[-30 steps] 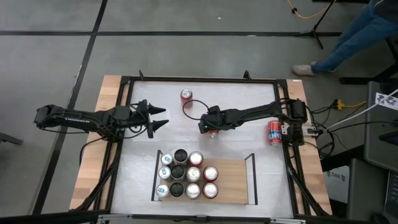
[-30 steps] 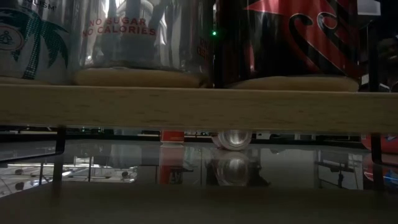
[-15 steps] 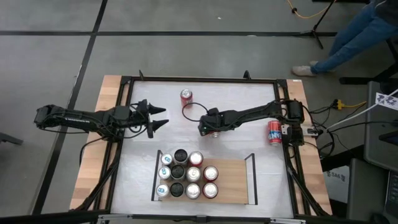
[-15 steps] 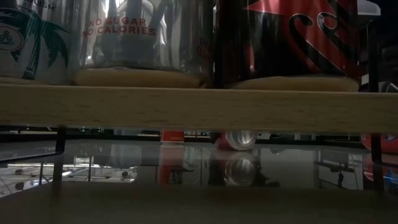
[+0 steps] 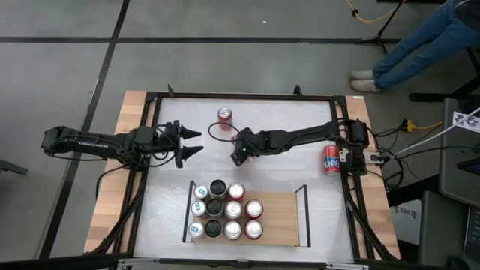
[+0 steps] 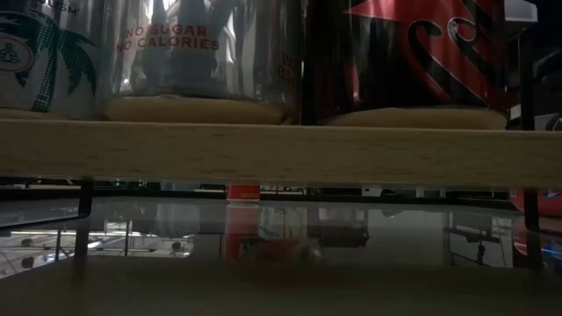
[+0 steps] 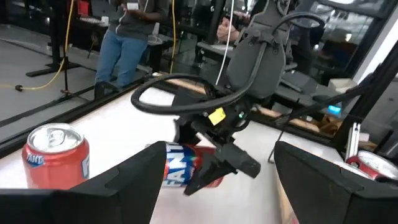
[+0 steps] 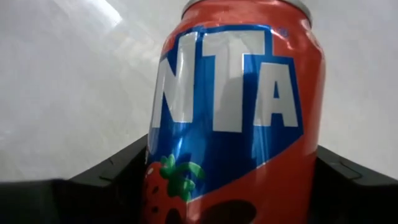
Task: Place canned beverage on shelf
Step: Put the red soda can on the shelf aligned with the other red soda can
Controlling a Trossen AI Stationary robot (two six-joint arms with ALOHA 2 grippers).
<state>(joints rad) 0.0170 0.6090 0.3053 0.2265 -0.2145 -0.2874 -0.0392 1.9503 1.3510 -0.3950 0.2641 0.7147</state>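
A red strawberry soda can [image 8: 236, 112] is held in the right tool [image 5: 238, 152], jaws closed on its body from both sides; in the left wrist view the can [image 7: 186, 171] is seen tilted, lifted off the white bench [image 5: 300, 169]. This is well beyond the shelf [image 5: 281, 217], on the side away from the camera row, above its can-filled end.

The left tool [image 5: 191, 142] is parked wide, nothing held, farther from the shelf and off past its left rail.

Handling, judged: the can is rigid if full, thin-walled and dentable if squeezed hard, smooth and somewhat slippery, moderately heavy. The mid-body side grip looks right; the tilt should be corrected before setting down, or the can may tip against its neighbours.

Counts:
- Cans on the shelf: eleven, packed in columns at the left end [image 5: 223, 211]; the right half of the wood is bare.
- Loose cans on the bench: one upright red can [image 5: 224, 115] beyond the held one, farthest from the shelf.
- One red-and-blue can [image 5: 331, 159] beside the right arm's base, past the shelf's right rail.
- Held can: one.
- Shelf: one. Arms: two.

A person's legs [image 5: 420, 45] are seen on the floor far beyond the bench.
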